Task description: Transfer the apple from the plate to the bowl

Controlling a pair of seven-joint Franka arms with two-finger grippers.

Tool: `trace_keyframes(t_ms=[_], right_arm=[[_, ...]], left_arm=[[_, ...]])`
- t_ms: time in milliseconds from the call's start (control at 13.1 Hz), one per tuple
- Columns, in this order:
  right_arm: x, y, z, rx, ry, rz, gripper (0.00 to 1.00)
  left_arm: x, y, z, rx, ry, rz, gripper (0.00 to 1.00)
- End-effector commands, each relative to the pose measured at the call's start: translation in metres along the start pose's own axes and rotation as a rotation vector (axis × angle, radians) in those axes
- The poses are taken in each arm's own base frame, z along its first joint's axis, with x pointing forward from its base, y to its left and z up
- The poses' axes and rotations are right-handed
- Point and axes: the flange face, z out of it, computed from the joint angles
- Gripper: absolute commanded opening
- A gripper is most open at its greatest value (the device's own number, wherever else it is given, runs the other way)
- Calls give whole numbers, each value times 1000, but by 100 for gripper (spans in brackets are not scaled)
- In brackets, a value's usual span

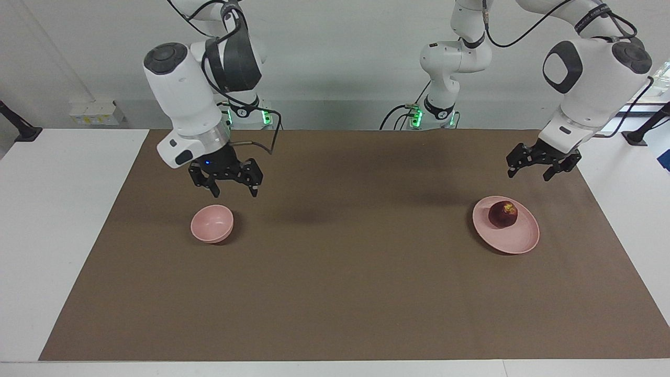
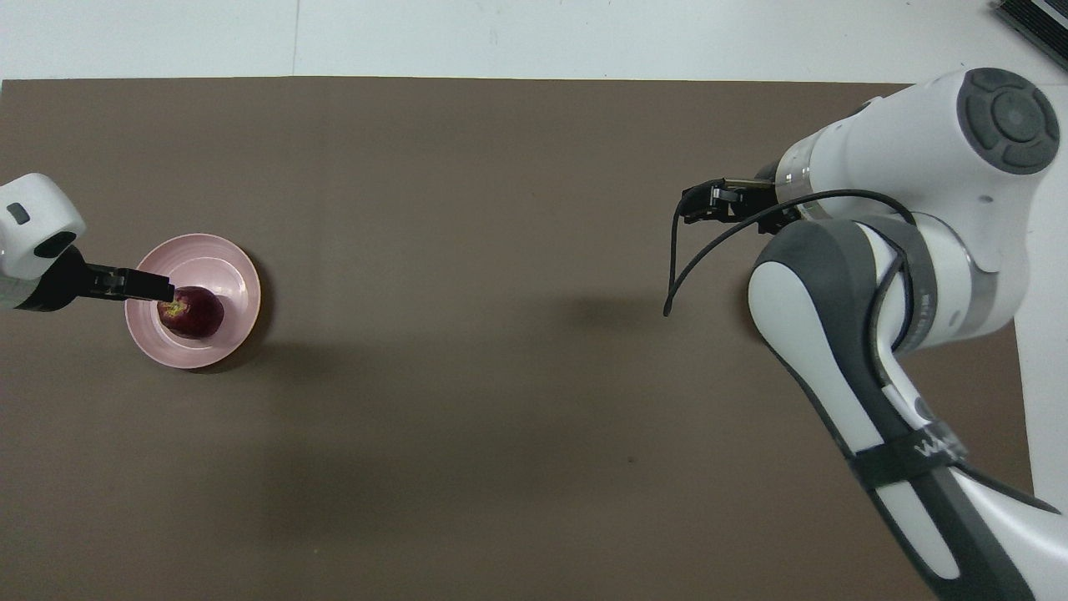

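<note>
above the plate (image 1: 515,241) with its apple (image 1: 503,214), left hand (image 1: 526,172) gapes empty; right hand (image 1: 233,192) likewise, past the bowl (image 1: 211,223) toward the mat's middle.

Both arms reach out, left gripper (image 1: 527,173) and right gripper (image 1: 235,189) raised, fingers spread and empty

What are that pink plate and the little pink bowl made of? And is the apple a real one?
The plate and bowl look like matte plastic or melamine: even pale pink with soft, dull highlights, though glazed ceramic can't be ruled out. The apple has dark-red skin with a yellowish patch and a slight sheen; whether it is real or a plastic replica cannot be told from here.
</note>
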Motion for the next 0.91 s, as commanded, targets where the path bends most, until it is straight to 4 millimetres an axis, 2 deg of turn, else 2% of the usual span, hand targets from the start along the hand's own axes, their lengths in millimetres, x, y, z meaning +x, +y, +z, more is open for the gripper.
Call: trace_keyframes(t_ms=[0,152,380,533,609,685,761,837], right_arm=[[6,-6,38,34,25,35,100],[5,-22,55,46,41,31,100],[-3,-45,78,103,28,82,100],[-9,-46,90,126,19,133,100],[-19,-54,100,143,12,140,100],[-27,-57,113,156,10,155,100],[-34,-61,122,160,19,156,100],[-39,-65,125,161,20,151,100]], left_arm=[[12,-13,45,-19,-2,20,100],[14,-20,68,-10,7,19,100],[0,-27,93,-6,1,4,100],[-8,-26,100,-10,-14,2,96],[-10,-25,100,-11,-15,2,85],[-12,-25,99,-13,-16,-1,57],[-10,-24,98,-11,-12,6,22],[-6,-19,98,-8,-4,14,0]])
